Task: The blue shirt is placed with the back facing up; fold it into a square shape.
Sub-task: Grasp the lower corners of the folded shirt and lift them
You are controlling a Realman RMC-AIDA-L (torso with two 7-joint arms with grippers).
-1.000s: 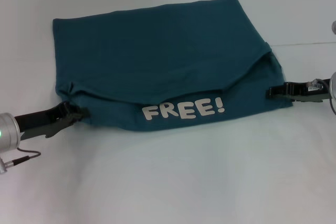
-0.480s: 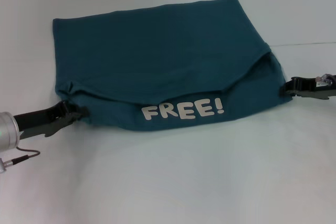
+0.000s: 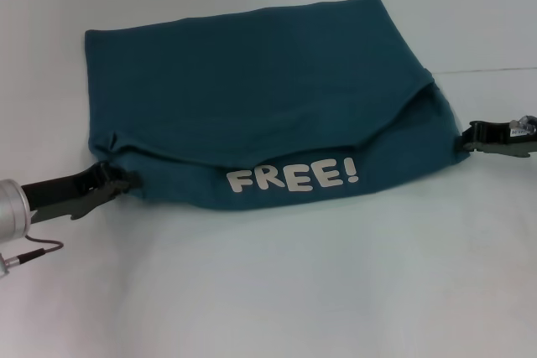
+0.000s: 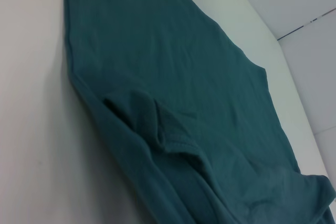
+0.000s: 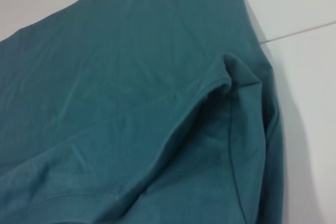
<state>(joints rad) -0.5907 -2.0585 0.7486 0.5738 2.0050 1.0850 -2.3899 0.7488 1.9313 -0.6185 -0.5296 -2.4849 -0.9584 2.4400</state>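
The blue shirt (image 3: 252, 98) lies on the white table, its near part folded back so that white "FREE!" lettering (image 3: 294, 178) faces up along the front edge. My left gripper (image 3: 127, 180) rests low on the table, touching the shirt's near left corner. My right gripper (image 3: 468, 137) is closing on the shirt's near right corner. Up close, the left wrist view shows a bunched fold of the shirt (image 4: 157, 124). A raised flap of the shirt (image 5: 226, 82) with a hemmed edge fills the right wrist view.
A white table (image 3: 277, 291) stretches in front of the shirt and on both sides. A thin seam line (image 3: 495, 70) crosses the table at the right. A cable (image 3: 38, 249) hangs under my left arm.
My right gripper has drawn back to the right, along the shirt's right side to its edge. The left gripper and the shirt have barely moved.
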